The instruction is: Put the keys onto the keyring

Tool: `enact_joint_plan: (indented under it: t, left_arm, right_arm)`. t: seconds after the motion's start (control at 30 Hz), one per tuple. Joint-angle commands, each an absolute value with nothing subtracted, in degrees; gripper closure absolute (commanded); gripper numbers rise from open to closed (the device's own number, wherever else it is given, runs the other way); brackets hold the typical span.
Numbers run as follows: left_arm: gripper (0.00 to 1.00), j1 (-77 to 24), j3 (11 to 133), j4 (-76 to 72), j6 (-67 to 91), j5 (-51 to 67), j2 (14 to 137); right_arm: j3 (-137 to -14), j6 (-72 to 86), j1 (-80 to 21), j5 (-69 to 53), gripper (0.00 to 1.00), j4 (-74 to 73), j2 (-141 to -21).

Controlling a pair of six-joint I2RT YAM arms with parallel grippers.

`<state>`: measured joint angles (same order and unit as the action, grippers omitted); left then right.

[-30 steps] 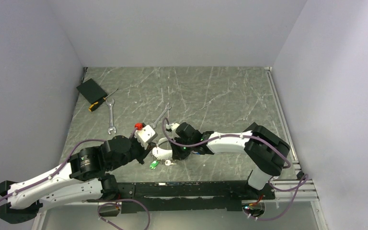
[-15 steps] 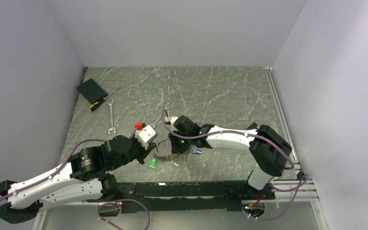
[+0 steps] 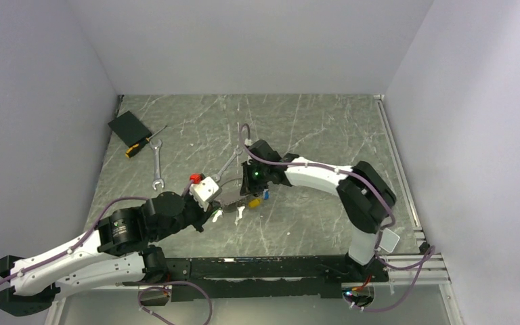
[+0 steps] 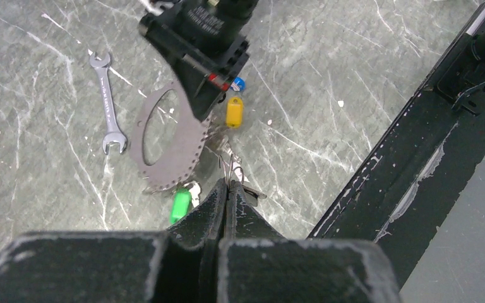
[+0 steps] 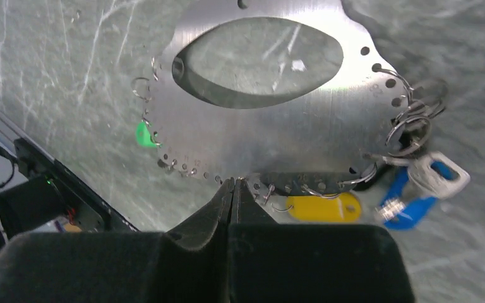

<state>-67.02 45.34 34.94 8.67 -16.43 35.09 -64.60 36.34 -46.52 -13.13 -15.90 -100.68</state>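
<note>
The keyring (image 5: 278, 136) is a flat silvery plate with an oval hole and small holes round its rim, held tilted above the table (image 3: 233, 202). My right gripper (image 5: 235, 182) is shut on its lower rim. Wire rings hang a yellow key (image 5: 323, 206), a blue key (image 5: 410, 202) and a green key (image 5: 143, 135) from the rim. In the left wrist view the keyring (image 4: 164, 148) is ahead, with the yellow key (image 4: 234, 111) and green key (image 4: 180, 205) beside it. My left gripper (image 4: 228, 184) is shut well above the plate.
One silver spanner (image 3: 157, 164) lies at the left, another (image 3: 229, 164) just beyond the keyring. A screwdriver (image 3: 142, 143) and a black square pad (image 3: 129, 126) lie at the far left. The black front rail (image 4: 417, 158) runs close on the near side.
My right arm has swung away from the front edge and carried the keyring and its keys farther back and up. My left arm has hardly moved.
</note>
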Motion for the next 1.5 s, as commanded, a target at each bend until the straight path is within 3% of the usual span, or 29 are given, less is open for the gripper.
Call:
enact_joint_plan:
  t: [0.0, 0.03, 0.07, 0.2, 0.23, 0.4, 0.7, 1.0, 1.23, 1.4, 1.47]
  left_arm:
    - [1.00, -67.32, 45.83, 33.99, 9.17, -17.59, 34.39]
    - [1.00, -67.32, 45.80, 34.21, 9.26, -17.72, 34.12]
    - [1.00, -67.32, 45.75, 34.31, 9.30, -17.87, 33.80]
    - [1.00, -67.32, 45.68, 34.52, 8.97, -18.33, 32.97]
    - [1.00, -67.32, 45.74, 34.60, 8.92, -18.44, 32.89]
    - [1.00, -67.32, 46.89, 37.01, 7.84, -20.10, 32.86]
    - [1.00, -67.32, 47.38, 41.29, 6.21, -23.07, 27.59]
    - [1.00, -67.32, 45.97, 39.64, 6.57, -21.85, 28.92]
    - [1.00, -67.27, 46.15, 40.10, 6.62, -21.99, 29.25]
    - [1.00, -67.24, 46.05, 39.96, 6.50, -21.90, 28.94]
    - [1.00, -67.24, 46.05, 39.90, 6.43, -21.73, 28.95]
  right_arm:
    - [-70.55, 40.56, -47.59, -17.27, 1.00, -13.58, -105.26]
    - [-71.12, 40.07, -47.80, -18.40, 1.00, -12.88, -105.38]
    - [-71.40, 39.47, -47.81, -19.34, 0.94, -12.23, -105.23]
    - [-71.43, 35.37, -47.68, -18.30, 0.51, -13.22, -103.09]
    - [-71.45, 33.72, -47.64, -17.54, 0.46, -13.94, -102.64]
    - [-70.62, 23.51, -47.58, -13.56, 0.44, -15.82, -99.91]
    - [-64.88, 12.68, -51.63, -7.14, 0.54, -11.66, -94.75]
    - [-63.36, 12.94, -52.82, -12.98, 0.64, -8.71, -96.17]
    - [-54.33, 1.28, -53.00, -20.44, 0.56, 6.14, -94.85]
    - [-48.50, -8.23, -52.99, -23.16, 0.34, 16.85, -94.90]
    - [-48.06, -12.06, -53.04, -22.99, 0.31, 18.15, -96.03]
